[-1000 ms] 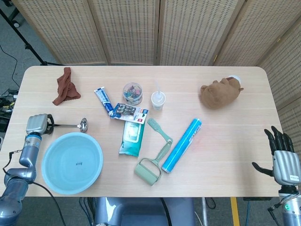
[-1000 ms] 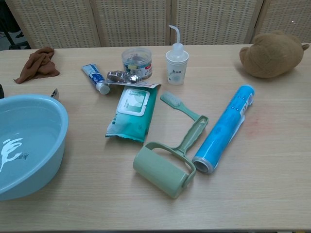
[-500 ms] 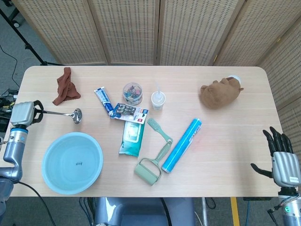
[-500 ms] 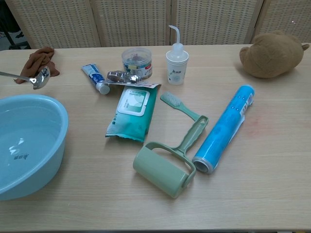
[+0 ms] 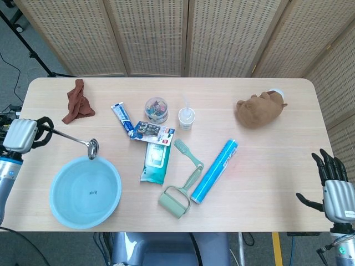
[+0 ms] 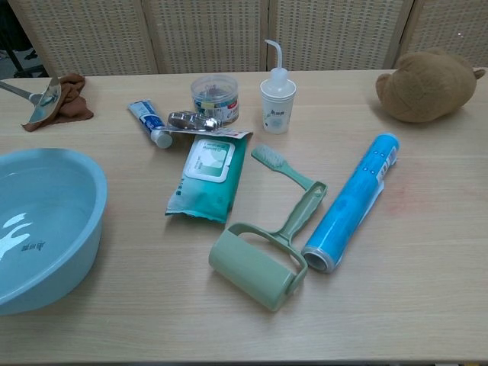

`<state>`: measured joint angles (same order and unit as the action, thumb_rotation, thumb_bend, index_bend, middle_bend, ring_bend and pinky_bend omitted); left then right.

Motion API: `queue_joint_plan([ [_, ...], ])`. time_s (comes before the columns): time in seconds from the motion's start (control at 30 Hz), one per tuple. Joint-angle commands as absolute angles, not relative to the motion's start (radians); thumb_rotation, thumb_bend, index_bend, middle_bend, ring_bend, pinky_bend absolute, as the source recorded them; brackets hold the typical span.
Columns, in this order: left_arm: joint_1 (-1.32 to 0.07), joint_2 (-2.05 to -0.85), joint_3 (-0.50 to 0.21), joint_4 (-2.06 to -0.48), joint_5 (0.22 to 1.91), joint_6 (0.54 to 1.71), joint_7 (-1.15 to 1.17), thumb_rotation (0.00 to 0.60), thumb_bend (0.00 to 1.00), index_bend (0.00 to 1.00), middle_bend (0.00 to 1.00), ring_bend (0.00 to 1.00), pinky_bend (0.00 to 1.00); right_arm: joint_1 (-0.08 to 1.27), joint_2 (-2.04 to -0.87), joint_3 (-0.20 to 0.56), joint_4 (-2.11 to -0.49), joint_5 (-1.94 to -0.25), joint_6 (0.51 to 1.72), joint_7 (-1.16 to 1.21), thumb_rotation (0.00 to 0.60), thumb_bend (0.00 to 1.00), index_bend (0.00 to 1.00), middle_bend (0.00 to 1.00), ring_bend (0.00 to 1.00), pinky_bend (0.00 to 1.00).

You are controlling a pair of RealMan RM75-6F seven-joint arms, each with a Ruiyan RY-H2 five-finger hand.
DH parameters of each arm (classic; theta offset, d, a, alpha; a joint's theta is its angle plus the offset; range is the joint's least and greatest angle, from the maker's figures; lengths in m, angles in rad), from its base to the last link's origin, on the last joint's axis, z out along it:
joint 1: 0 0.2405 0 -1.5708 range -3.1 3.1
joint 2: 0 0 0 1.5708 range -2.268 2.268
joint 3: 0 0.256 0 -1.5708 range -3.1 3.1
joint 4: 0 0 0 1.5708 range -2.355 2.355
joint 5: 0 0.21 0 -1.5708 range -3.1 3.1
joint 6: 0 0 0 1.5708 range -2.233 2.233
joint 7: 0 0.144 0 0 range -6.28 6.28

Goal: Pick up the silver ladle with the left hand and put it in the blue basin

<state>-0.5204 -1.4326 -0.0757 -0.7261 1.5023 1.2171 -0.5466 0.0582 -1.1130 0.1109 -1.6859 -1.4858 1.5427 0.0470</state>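
My left hand (image 5: pixel 23 134) grips the handle end of the silver ladle (image 5: pixel 72 139) at the table's left edge. The ladle is lifted off the table and slants down to the right, its bowl (image 5: pixel 92 148) hanging just above the far rim of the blue basin (image 5: pixel 85 192). In the chest view only the ladle bowl (image 6: pixel 42 102) shows at the upper left, above the basin (image 6: pixel 46 229); the left hand is out of frame there. My right hand (image 5: pixel 334 191) hangs open off the table's right front corner, holding nothing.
A brown cloth (image 5: pixel 77 103) lies behind the ladle. Toothpaste (image 5: pixel 122 118), a clip jar (image 5: pixel 157 109), a squeeze bottle (image 5: pixel 187 117), a wipes pack (image 5: pixel 155 162), a green lint roller (image 5: pixel 178 197), a blue tube (image 5: pixel 215 169) and a plush toy (image 5: pixel 259 109) fill the middle and right.
My left hand has lifted the ladle off the table and drawn left. The ladle now tilts bowl-down, with the bowl swung over the basin's far rim. The right hand barely moved.
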Motion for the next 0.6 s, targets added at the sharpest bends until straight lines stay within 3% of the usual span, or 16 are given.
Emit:
queue_joint_plan([
  [0.03,-0.464,-1.222,-0.001,-1.066,1.595,1.312,-0.423,0.600,0.64,0.86,0.92,0.75,0.75,0.055,-1.106,0.111,-1.694,-1.491,1.549,0.054,0.600,0.00,0.00,0.00,0.00,0.00],
  [0.13,-0.482,-1.097,0.040,-1.269,1.608,1.218,-0.374,0.600,0.64,0.86,0.92,0.75,0.75,0.050,-1.094,0.110,-1.707,-1.493,1.554,0.068,0.600,0.00,0.00,0.00,0.00,0.00],
  [0.27,-0.507,-1.013,0.049,-1.411,1.602,1.146,-0.261,0.600,0.64,0.86,0.93,0.75,0.75,0.047,-1.084,0.110,-1.714,-1.497,1.558,0.080,0.600,0.00,0.00,0.00,0.00,0.00],
  [0.6,-0.545,-0.947,0.076,-1.524,1.548,0.964,0.034,0.600,0.64,0.86,0.92,0.75,0.75,0.044,-1.068,0.117,-1.716,-1.486,1.559,0.101,0.600,0.00,0.00,0.00,0.00,0.00],
])
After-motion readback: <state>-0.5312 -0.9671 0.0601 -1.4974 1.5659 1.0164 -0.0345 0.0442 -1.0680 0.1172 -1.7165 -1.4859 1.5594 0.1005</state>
